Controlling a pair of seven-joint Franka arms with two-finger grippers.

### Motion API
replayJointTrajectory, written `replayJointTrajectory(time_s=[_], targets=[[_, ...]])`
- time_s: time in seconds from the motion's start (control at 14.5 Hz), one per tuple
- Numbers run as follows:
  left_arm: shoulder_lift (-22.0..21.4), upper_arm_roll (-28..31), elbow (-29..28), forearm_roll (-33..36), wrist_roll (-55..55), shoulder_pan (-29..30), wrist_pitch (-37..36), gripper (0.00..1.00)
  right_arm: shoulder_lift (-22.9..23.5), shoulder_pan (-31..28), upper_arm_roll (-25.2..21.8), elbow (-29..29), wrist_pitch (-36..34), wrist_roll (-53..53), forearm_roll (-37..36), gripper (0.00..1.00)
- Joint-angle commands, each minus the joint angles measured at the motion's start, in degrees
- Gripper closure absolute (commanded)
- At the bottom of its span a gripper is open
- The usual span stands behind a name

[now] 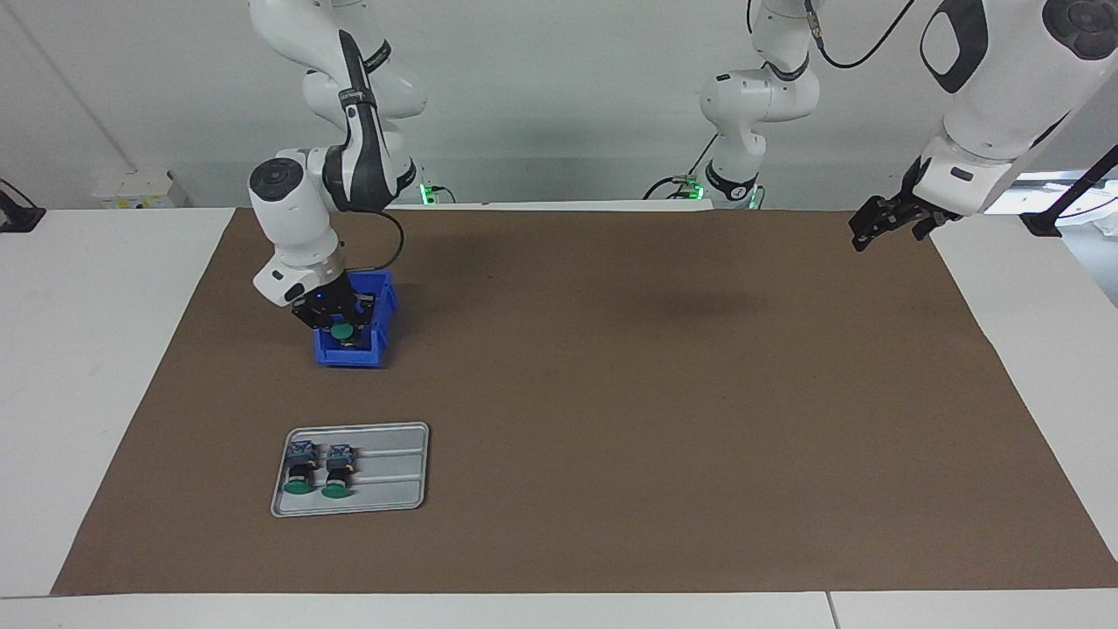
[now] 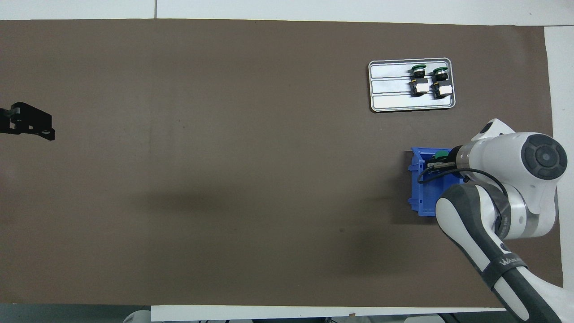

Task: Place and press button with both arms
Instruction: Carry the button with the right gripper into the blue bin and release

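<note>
Two white jointed arms [image 1: 293,218] with black joint caps, black cables (one looping) and black claws.

A robotics lab is showing here: two white arms [image 1: 332,131] are standing at a white table [image 1: 96,349] under a brown mat [image 1: 611,393], plain wall [image 1: 559,87] rising at the far edge.

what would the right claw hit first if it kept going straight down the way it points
Most likely the blue bin. The right claw points down into it, shut on a green-capped button. Straight on, that button would probably meet the bin's floor first, though the depth left under it is unclear.
</note>
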Motion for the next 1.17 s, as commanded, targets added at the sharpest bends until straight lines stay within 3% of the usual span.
replayJointTrajectory(time_s=[0.0,0.07,0.14,0.34,0.48,0.62,0.69,0.9,1.03,1.1], targets=[[-0.5,0.1,-1.0,0.4,0.5,-0.1,0.6,0.0,-0.5,-0.6,0.5,-0.6,0.5,0.4,0.1,0.92],[-0.5,0.1,-1.0,0.4,0.3,-0.3,0.9,0.0,-0.5,-0.5,0.5,-0.5,0.5,0.7,0.1,0.85],[-0.5,0.1,-1.0,0.4,0.3,-0.3,1.0,0.0,-0.5,-0.5,0.5,-0.5,0.5,0.9,0.1,0.7],[-0.6,0.0,-1.2,0.4,0.8,-0.3,1.1,0.0,-0.4,-0.6,0.5,-0.3,0.4,0.8,0.1,0.61],[-0.9,0.0,-2.1,0.4,2.4,-0.1,1.4,0.0,-0.4,-0.5,0.5,0.0,0.2,0.8,0.1,0.45],[-0.8,0.1,-2.1,0.2,3.4,0.0,1.7,0.0,-0.4,-0.5,0.5,0.5,-1.1,0.6,0.1,0.4],[-0.8,0.1,-2.0,-0.9,3.4,0.0,1.6,0.0,-0.6,-0.5,0.5,1.5,-2.5,0.4,0.1,0.33],[-0.8,0.5,-1.7,-2.8,2.9,0.1,1.8,0.0,-1.0,-0.5,0.6,5.3,-9.5,0.4,0.1,0.29],[-0.8,0.5,-1.7,-2.8,2.8,-0.1,1.8,0.0,-2.0,-0.4,0.6,5.6,-11.0,0.3,0.1,0.16],[-0.8,0.5,-1.7,-2.8,2.7,-0.5,1.9,0.0,-2.2,-0.4,0.6,5.6,-11.2,0.3,0.1,0.15]])
